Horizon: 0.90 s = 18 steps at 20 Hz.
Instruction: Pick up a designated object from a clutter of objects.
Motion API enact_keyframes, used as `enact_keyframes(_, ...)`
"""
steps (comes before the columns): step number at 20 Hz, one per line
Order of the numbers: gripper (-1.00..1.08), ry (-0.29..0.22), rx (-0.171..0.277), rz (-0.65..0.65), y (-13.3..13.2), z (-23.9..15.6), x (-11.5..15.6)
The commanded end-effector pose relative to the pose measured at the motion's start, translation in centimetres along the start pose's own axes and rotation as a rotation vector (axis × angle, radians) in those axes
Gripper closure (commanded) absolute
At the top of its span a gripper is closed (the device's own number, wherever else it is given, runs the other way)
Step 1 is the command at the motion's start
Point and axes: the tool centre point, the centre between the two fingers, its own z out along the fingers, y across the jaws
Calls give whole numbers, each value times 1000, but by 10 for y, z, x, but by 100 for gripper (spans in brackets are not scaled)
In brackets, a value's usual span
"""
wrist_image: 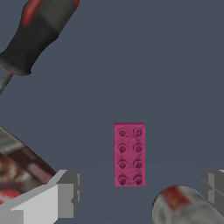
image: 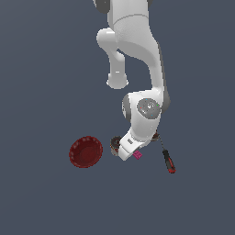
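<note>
My pincer [wrist_image: 139, 192] stood wide open, holding nothing, fingers either side of the small studded magenta-pink rectangular block [wrist_image: 129, 154].

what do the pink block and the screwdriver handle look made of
The pink block looks like moulded plastic: matte magenta with two rows of studs, like a toy brick. The screwdriver handle looks like black rubbery grip over red plastic, though the render leaves that open.

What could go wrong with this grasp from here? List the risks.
1. The small red-and-white can lies close beside one finger of the open hand; descending could knock it.
2. The small magenta-pink studded block sits nearer the other finger's side than centred, so closing may push or twist it.
3. The red-brown packet lies by the other finger and could be clipped.
</note>
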Motion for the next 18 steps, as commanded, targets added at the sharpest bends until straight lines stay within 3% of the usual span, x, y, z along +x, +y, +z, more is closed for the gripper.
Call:
enact_keyframes(1, -92, 3, 1, -12, -1, 4, 2)
enact_keyframes(7, -92, 1, 1, -9, -1, 8, 1)
enact_keyframes(18, -92, 3, 1, -13, -2, 52, 1)
